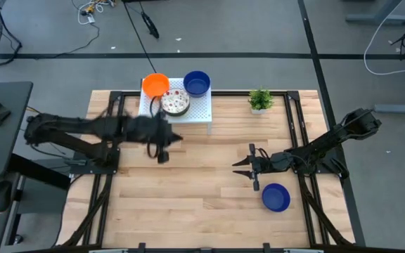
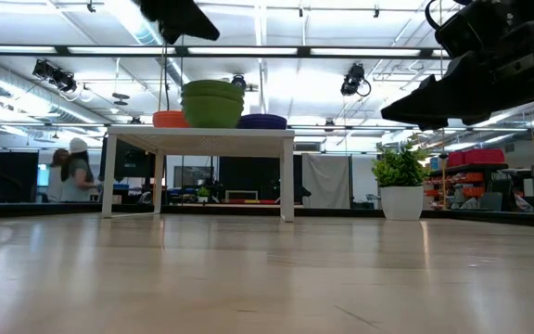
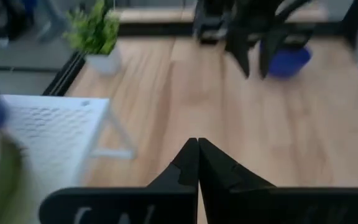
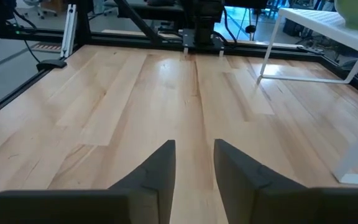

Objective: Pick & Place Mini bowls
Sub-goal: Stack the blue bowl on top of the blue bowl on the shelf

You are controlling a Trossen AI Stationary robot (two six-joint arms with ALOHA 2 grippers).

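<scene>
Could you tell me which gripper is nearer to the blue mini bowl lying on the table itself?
The right. The right gripper hovers just beside the blue mini bowl, open and empty. The left gripper is shut, across the table by the white rack.

Orange (image 1: 155,85), speckled (image 1: 175,102), blue (image 1: 197,82) bowls atop rack; another blue bowl (image 1: 275,197) on table.

Bright overhead lights, left wrist view motion-blurred
</scene>
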